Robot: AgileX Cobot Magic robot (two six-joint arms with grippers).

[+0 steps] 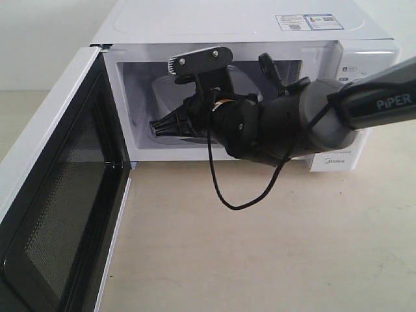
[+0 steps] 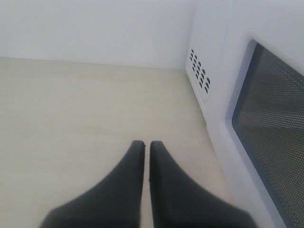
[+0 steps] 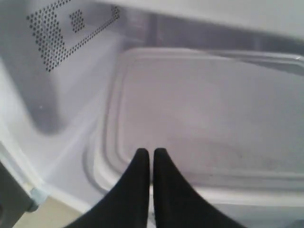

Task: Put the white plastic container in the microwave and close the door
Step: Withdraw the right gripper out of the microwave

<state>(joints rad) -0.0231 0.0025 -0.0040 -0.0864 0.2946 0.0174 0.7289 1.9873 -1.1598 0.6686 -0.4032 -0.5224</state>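
The white microwave [image 1: 227,26] stands with its door [image 1: 58,195] swung wide open to the left, black mesh inner face showing. Inside the cavity sits the white plastic container [image 3: 204,109], its flat rimmed lid filling the right wrist view; in the exterior view only a pale part of the container [image 1: 162,97] shows behind the arm. My right gripper [image 3: 151,152] reaches into the cavity, shut, its tips over the lid's near edge; the right gripper [image 1: 156,127] points left there. My left gripper [image 2: 143,143] is shut and empty above the table, outside the door [image 2: 270,123].
The right arm [image 1: 305,123] crosses the microwave's front and hides most of the control panel. A black cable [image 1: 240,195] loops down from it over the beige tabletop [image 1: 260,247]. Vent holes [image 2: 199,71] mark the microwave's left side wall.
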